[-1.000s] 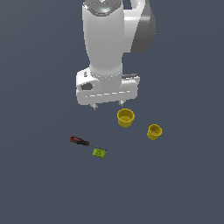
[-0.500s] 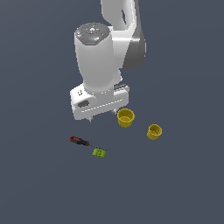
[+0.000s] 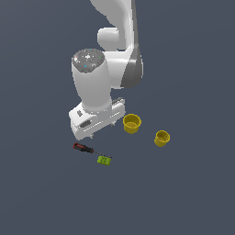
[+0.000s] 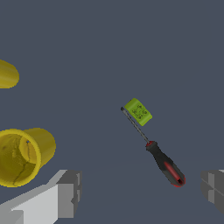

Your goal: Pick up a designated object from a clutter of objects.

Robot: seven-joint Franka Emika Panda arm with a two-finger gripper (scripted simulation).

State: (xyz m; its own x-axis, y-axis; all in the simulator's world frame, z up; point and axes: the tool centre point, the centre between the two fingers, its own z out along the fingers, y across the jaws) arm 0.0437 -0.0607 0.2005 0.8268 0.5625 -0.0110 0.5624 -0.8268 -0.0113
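The screwdriver (image 3: 84, 148) is seen lying flat on the floor, left of the middle of the exterior view. The gripper (image 3: 95, 133) is held just above it, fingers (image 4: 70, 192) spread wide apart, nothing held.

The white robot arm's gripper (image 3: 95, 133) has swung toward the exterior view's left and dropped lower, nearer the red-and-black-handled screwdriver (image 3: 83, 148).

Arm bent low, fingers (image 4: 68, 192) wide apart, empty
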